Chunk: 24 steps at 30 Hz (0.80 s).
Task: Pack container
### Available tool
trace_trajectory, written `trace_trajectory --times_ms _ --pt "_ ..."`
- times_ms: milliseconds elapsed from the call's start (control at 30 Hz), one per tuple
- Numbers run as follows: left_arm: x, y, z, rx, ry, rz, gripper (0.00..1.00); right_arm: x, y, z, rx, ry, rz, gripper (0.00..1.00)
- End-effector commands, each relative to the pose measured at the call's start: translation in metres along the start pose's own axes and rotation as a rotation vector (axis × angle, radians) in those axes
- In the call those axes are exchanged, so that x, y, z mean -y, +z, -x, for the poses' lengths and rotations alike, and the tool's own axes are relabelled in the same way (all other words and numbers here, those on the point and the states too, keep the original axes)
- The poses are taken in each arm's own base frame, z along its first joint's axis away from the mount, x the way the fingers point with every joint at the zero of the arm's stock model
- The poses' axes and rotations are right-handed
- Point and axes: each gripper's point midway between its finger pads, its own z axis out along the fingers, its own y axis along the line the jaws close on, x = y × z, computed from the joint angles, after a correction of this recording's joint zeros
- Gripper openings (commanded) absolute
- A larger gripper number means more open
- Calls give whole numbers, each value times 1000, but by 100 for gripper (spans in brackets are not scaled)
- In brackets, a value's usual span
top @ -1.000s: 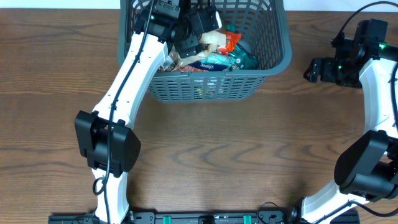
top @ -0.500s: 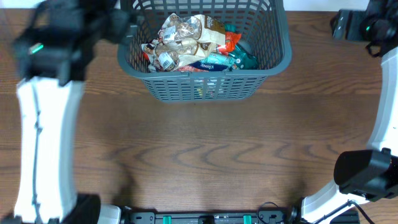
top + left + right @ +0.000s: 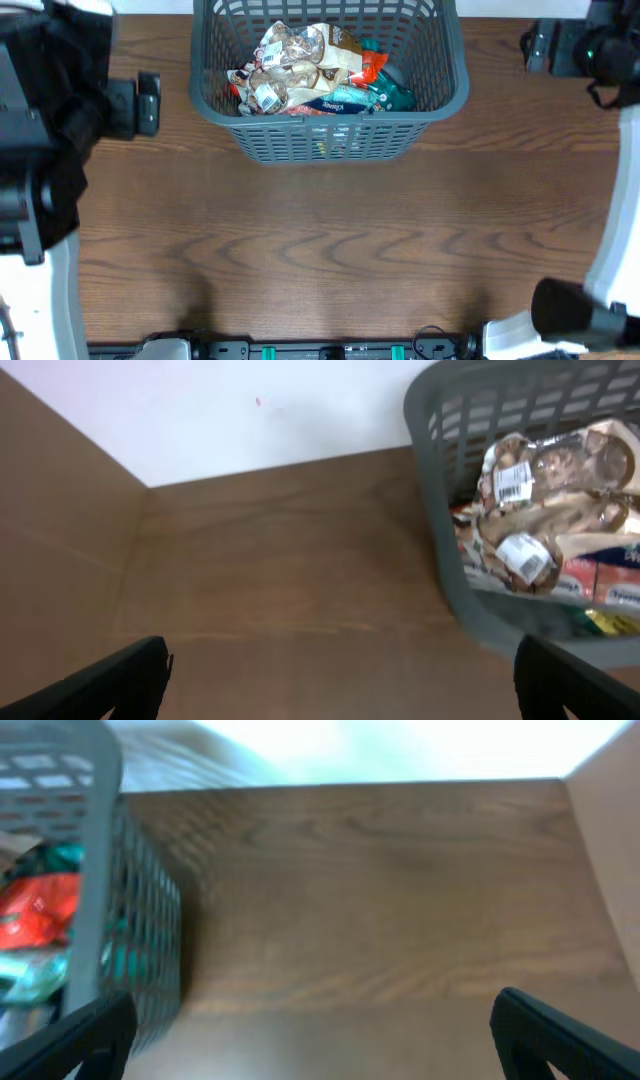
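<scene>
My left pincer (image 3: 340, 665) hung with its fingers spread wide over the desk (image 3: 280, 560), just left of the container (image 3: 330, 140). The container stood mid-desk at the far edge, holding snack packets (image 3: 300, 70). To its right, my right pincer (image 3: 305, 1020) gaped open too.
</scene>
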Motion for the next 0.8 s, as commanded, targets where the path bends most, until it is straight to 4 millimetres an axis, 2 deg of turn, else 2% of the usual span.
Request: trace_trajectory --times_ms 0,100,267,433,767 --pt "3 -8 -22 6 -37 4 99 1 -54 -6 54 28 -31 99" --pt "9 -7 -50 0 -47 2 99 -1 -76 -23 30 26 -29 99" --pt "25 -15 -85 84 -52 -35 99 -9 -109 -55 16 11 -17 98" --pt "31 -31 -120 154 -60 -22 99 -18 -134 -100 40 -5 0 99" --pt "41 -60 -180 225 -64 -8 99 -36 -141 -205 110 -124 66 99"
